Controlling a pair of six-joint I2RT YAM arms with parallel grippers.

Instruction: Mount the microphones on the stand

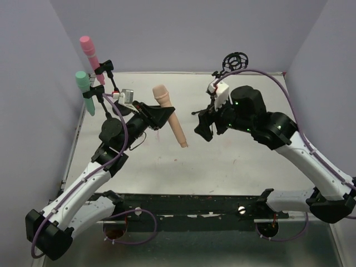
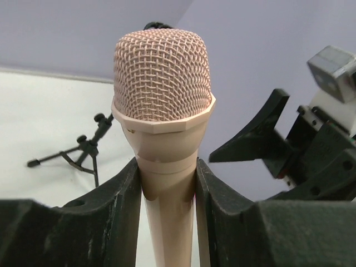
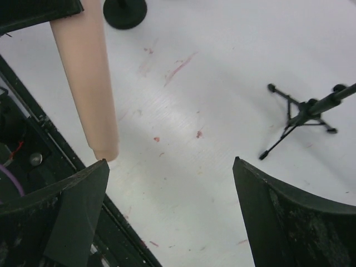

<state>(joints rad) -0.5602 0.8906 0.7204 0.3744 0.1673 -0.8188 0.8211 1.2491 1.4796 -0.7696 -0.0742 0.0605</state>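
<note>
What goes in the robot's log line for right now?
left gripper: shut on peach microphone | right gripper: open, empty | pink microphone, green microphone: on stand

The gap between the fingers of the right gripper [image 3: 169,160] stands wide and holds only bare table [image 3: 222,55], so a hand could pass straight through there. Just beyond the tip of the finger on the left of its wrist view hangs the tail of the peach microphone [image 3: 83,72], close enough to block that side. Past the other finger the small tripod [image 3: 300,114] stands well apart, with open surface between. Between the fingers of the left gripper [image 2: 167,161] there is no room: the microphone's handle fills it. Ahead of them and to one side, the right gripper crowds near. Behind them, the stand [image 1: 114,82] with the pink microphone [image 1: 90,53] and mint green microphone [image 1: 84,92] closes off the table's far-left corner
</note>
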